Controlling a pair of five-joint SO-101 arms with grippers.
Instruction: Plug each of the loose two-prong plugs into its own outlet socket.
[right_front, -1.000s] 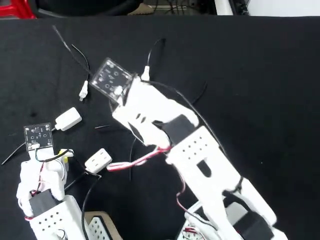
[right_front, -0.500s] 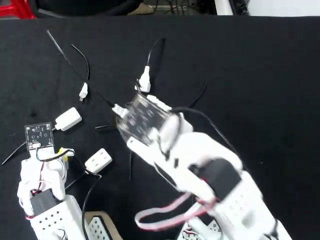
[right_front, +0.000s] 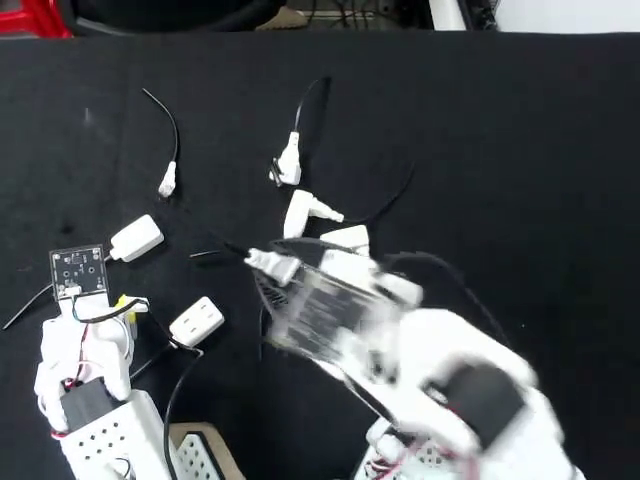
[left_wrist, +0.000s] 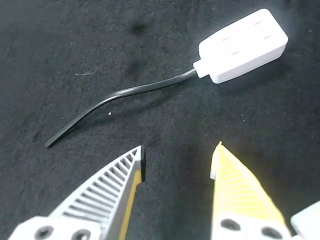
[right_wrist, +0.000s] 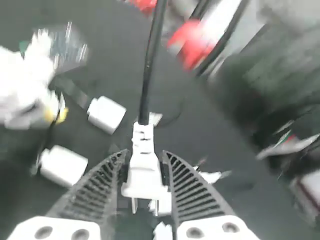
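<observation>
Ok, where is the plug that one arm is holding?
In the right wrist view, the white two-prong plug is clamped in the right gripper, with a white outlet socket on the table just beyond.

We note two outlet sockets (right_front: 196, 319) near the left arm (right_front: 85, 370) — loose plugs (right_front: 167, 182) lie beyond; the right arm (right_front: 430, 360) holds a white plug (right_front: 268, 263).

Seen from above, the right arm (right_front: 420, 350) is a smear; the near edge crops the left arm (right_front: 85, 400). On the plug (right_wrist: 144, 172), the prongs are blurred.
</observation>
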